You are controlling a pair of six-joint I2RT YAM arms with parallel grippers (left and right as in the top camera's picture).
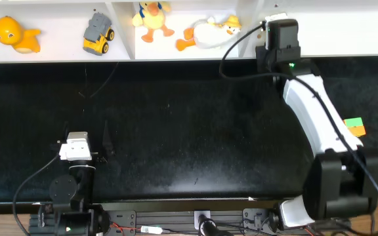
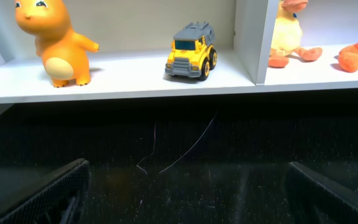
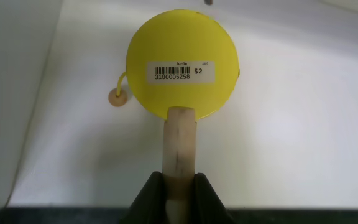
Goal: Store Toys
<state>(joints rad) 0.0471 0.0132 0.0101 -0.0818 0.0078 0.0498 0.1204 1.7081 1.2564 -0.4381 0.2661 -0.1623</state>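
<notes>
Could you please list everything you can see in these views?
Figure: 1, orange, shelf's left compartment.
Truck: 1, yellow and grey, right of figure.
Duck: 1, yellow, middle compartment.
Plush: 1, white and orange, lying right of duck.
Paddle: 1, yellow, wooden handle, right compartment.
Block: 1, green and orange, mat's right side.
Shelf: 1, white, behind mat.
Mat: 1, black, tabletop.
Left gripper: 1, black, open, above mat.
Right gripper: 1, black, shut on paddle.

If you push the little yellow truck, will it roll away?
Probably: the truck stands on wheels, so a push from front or back would likely roll it. It looks like hard plastic, so likely stiff and light.
</notes>
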